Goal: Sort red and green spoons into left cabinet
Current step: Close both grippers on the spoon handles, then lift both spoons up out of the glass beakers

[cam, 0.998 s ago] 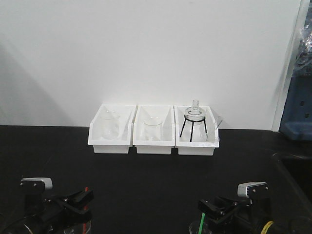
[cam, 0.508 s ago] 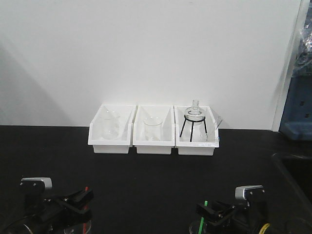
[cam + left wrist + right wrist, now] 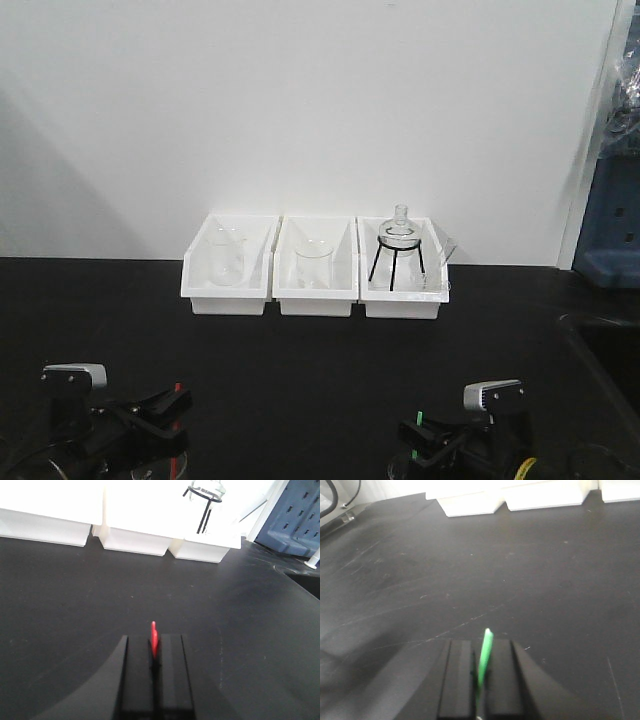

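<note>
While three white bins point(image 3: 315, 303) stand behind them, left end effector point(image 3: 153, 647) clamps one red spoon point(image 3: 154, 632), right end effector point(image 3: 480, 650) one green spoon point(image 3: 487, 641).

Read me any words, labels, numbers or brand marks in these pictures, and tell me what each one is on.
None can be read.
The white bins, the left gripper with the red spoon and the right gripper with the green spoon show no text.
Any marks on the beakers are too faint to tell.

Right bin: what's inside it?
A glass flask sits on a black stand inside the right bin. The bin's front wall hides its floor.
</note>
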{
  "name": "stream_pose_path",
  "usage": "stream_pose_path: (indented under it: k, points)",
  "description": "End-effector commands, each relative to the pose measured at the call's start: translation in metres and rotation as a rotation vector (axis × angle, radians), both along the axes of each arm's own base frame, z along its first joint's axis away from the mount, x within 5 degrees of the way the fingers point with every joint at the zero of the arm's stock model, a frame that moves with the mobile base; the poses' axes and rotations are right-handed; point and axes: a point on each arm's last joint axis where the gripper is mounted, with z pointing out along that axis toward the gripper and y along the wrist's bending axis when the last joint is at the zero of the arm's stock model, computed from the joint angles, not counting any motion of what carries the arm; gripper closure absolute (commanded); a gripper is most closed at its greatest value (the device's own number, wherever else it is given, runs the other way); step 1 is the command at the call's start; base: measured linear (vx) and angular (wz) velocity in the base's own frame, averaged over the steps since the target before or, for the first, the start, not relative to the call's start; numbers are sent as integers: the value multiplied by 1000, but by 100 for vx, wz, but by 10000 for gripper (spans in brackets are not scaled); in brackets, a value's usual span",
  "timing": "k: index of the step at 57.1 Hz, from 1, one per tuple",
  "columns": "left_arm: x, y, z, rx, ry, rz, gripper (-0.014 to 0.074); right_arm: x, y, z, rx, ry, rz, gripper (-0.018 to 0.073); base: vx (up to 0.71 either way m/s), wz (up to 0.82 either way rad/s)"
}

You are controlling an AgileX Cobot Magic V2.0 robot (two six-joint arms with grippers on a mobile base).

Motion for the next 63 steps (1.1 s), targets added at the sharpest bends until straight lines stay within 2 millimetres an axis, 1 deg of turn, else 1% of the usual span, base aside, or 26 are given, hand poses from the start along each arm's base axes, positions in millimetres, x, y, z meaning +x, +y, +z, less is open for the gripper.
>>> stream_pose_path:
  k: [1, 9, 15, 35, 42, 50, 55, 62, 63]
  points:
    - [4, -3, 29, -69, -136, -3, 558, 6, 0, 27, 58, -124, -1, 486, 0, 0]
    - [4, -3, 30, -16, -171, -10, 558, 6, 0, 32, 56, -135, -3, 557, 0, 0]
    - [3, -3, 35, -13, -192, -12, 558, 5, -1, 40, 54, -154, -4, 572, 0, 0]
    - [-7, 1, 77, 0, -272, 5, 558, -2, -4, 79, -2, -217, -20, 568, 0, 0]
    - [-14, 2, 97, -3, -321, 10, 558, -8, -5, 101, -13, -273, -13, 568, 0, 0]
    - [-31, 5, 131, -10, -435, 12, 581, -22, -4, 134, -5, -363, 10, 568, 0, 0]
    - [-50, 9, 148, 21, -514, 16, 601, -31, -7, 153, -14, -387, -4, 567, 0, 0]
    - [-83, 17, 154, 25, -530, 42, 599, -46, -11, 174, -115, -413, -16, 565, 0, 0]
    - [-88, 18, 152, 22, -525, 47, 599, -48, -12, 176, -122, -417, -19, 565, 0, 0]
